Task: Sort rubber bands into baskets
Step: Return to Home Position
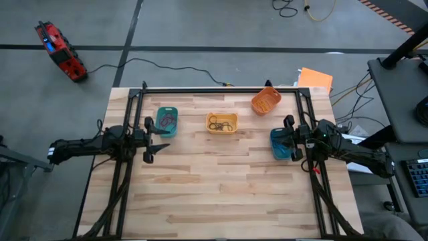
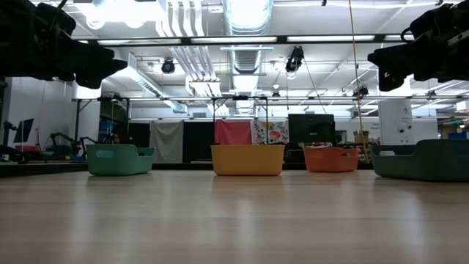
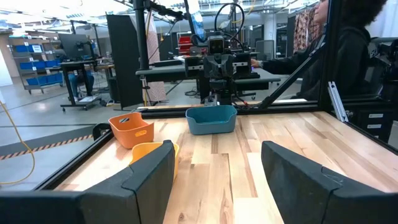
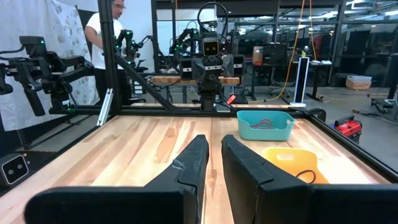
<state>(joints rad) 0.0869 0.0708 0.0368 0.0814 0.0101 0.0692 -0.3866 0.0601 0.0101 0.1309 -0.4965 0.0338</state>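
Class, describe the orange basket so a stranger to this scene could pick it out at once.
On the wooden table, in the high view, look along its top edge, right of centre. The orange basket sits there, higher up than the yellow basket, teal basket and blue basket. It alone lies turned at a slant.

No legible text, no readable labels
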